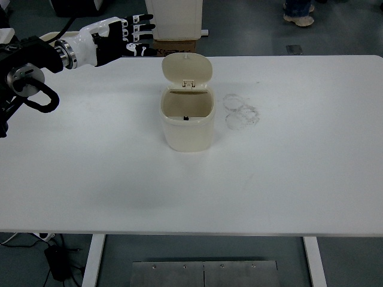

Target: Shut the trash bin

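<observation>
The cream plastic trash bin [187,122] stands mid-tabletop [287,167], its rounded lid [187,70] upright. The left hand [122,37], fingers spread and empty, hovers left of the lid, apart.

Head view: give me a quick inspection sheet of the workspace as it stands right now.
Surface: white table, mostly bare.
Job's things: cream trash bin near centre, upright; its lid hinged back, bin open.
Clutter: faint ring marks on the table right of the bin.
Hands: left hand raised over the table's back edge, just left of the lid, fingers spread, pointing toward the lid, not touching it; right hand not in view.
Cables: black cable loop on the left arm; cords on the floor.
Surroundings: cardboard box behind the table; a person's shoes at top.
</observation>
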`<act>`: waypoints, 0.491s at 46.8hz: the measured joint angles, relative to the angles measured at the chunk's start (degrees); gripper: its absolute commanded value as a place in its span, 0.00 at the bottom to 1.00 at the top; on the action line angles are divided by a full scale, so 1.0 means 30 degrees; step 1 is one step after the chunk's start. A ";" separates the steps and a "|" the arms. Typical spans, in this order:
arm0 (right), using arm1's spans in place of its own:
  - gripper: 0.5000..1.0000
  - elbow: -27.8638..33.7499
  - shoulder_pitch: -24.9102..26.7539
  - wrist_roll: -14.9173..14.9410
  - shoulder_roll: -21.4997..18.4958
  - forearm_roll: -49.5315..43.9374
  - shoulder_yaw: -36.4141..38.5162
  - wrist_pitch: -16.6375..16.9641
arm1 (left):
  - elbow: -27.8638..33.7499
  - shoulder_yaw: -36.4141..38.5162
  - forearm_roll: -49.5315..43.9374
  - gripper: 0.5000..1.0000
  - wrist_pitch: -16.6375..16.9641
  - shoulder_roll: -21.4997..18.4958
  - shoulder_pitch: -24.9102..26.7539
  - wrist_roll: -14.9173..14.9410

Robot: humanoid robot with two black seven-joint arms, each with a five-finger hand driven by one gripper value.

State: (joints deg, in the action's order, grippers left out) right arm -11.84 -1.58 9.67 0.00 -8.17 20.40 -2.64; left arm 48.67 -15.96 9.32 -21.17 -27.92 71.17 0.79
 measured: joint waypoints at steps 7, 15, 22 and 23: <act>0.99 0.0005 0.0001 0.0000 0.0000 0.0000 0.0001 0.0000 | 0.0115 0.0417 -0.0001 1.00 -0.0129 -0.0147 0.0455 0.0361; 0.99 0.0016 0.0001 -0.0001 0.0000 0.0000 0.0008 0.0000 | 0.0303 0.0457 0.0060 1.00 -0.0164 -0.0152 0.0546 0.0714; 0.99 0.0022 0.0000 0.0001 0.0000 0.0000 -0.0001 0.0000 | 0.1810 0.0922 0.0935 1.00 -0.0498 -0.0147 0.0789 0.1158; 0.99 0.0021 0.0001 0.0001 0.0000 -0.0001 0.0004 0.0001 | 0.2012 0.1064 0.1239 1.00 -0.0527 -0.0153 0.0859 0.1170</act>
State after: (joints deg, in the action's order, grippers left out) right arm -11.78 -1.58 9.67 0.00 -8.17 20.41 -2.64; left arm 54.71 -12.76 13.04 -22.75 -28.38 73.75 4.30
